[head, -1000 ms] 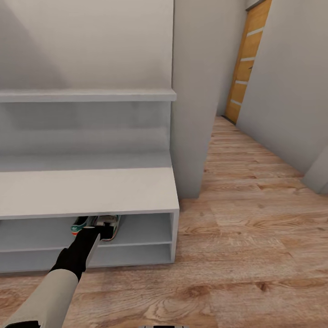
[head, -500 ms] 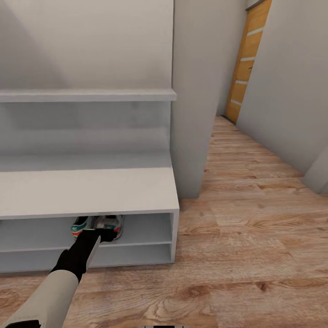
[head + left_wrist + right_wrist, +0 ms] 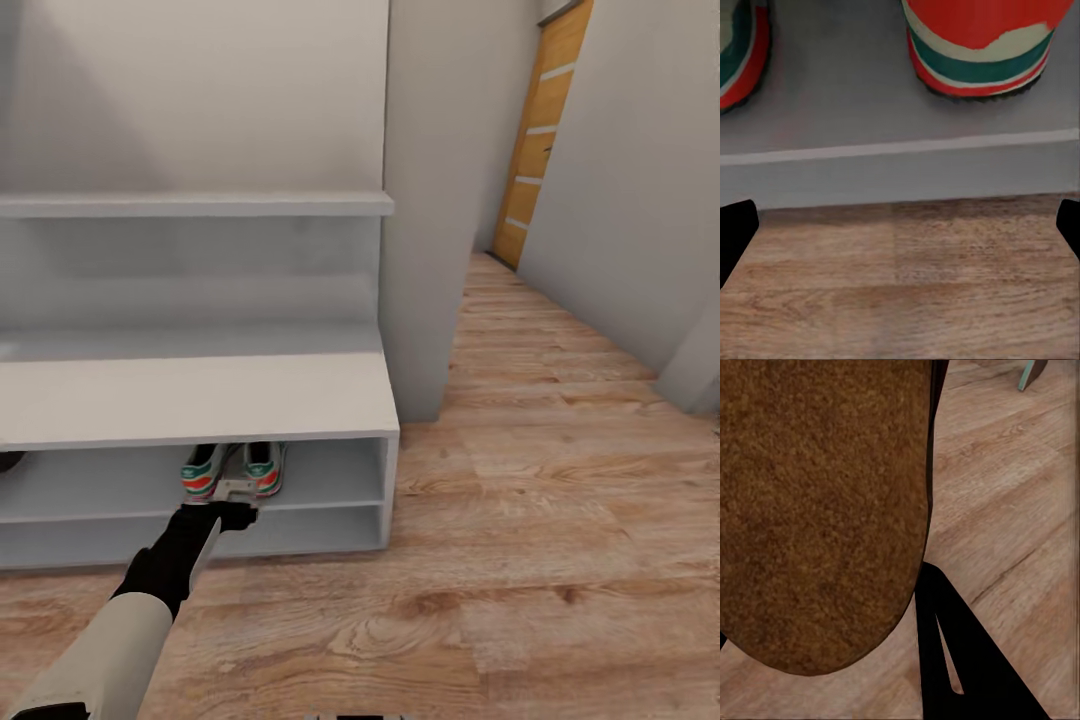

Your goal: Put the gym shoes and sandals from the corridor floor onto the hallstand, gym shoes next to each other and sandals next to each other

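Your left gripper (image 3: 232,497), jaws spread wide and empty, hangs at the shelf's front edge before both gym shoes (image 3: 234,468); your right gripper (image 3: 911,607) clamps a sandal (image 3: 817,510).

no readable text, labels or numbers

Home corridor, grey hallstand (image 3: 200,398) holding gym shoes (image 3: 233,469), wood-plank floor (image 3: 560,500), orange door (image 3: 540,130)

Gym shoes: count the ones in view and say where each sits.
2. Left gym shoe and right gym shoe sit side by side, heels outward, on the hallstand's upper open shelf.
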Motion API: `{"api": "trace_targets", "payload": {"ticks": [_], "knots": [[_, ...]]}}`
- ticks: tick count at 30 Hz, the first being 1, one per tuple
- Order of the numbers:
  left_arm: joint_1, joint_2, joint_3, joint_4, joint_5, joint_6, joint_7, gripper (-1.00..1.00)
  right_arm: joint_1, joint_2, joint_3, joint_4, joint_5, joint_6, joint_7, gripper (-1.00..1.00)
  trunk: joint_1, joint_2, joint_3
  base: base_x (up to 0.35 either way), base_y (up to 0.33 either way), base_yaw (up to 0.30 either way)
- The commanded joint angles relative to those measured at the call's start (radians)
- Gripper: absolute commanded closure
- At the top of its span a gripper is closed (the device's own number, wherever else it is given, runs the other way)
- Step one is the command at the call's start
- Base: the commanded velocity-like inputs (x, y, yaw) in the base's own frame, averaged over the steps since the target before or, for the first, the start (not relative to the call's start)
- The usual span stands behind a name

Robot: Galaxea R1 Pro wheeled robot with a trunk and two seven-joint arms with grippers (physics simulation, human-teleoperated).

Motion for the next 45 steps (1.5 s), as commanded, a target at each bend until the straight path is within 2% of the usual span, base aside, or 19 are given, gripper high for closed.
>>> {"api": "trace_targets", "payload": {"ticks": [1,33,45], "knots": [[0.000,0.001,0.002,-0.001,-0.008,0.003,-0.004,-1.00,-0.001,0.000,-0.003,0.000,-0.010,-0.001,0.010,1.00,-0.001,0.000,-0.001,-0.318,0.163,0.000],[0.000,0.003,0.004,-0.002,-0.004,0.000,-0.005,-1.00,-0.001,0.004,-0.002,-0.005,-0.012,-0.001,0.012,1.00,-0.001,0.000,-0.001,-0.271,0.223,0.000],[0.000,0.003,0.004,-0.002,-0.003,-0.006,-0.006,-1.00,-0.001,0.006,-0.001,-0.004,-0.011,-0.001,0.010,1.00,-0.001,0.000,-0.001,-0.063,0.294,0.000]]}}
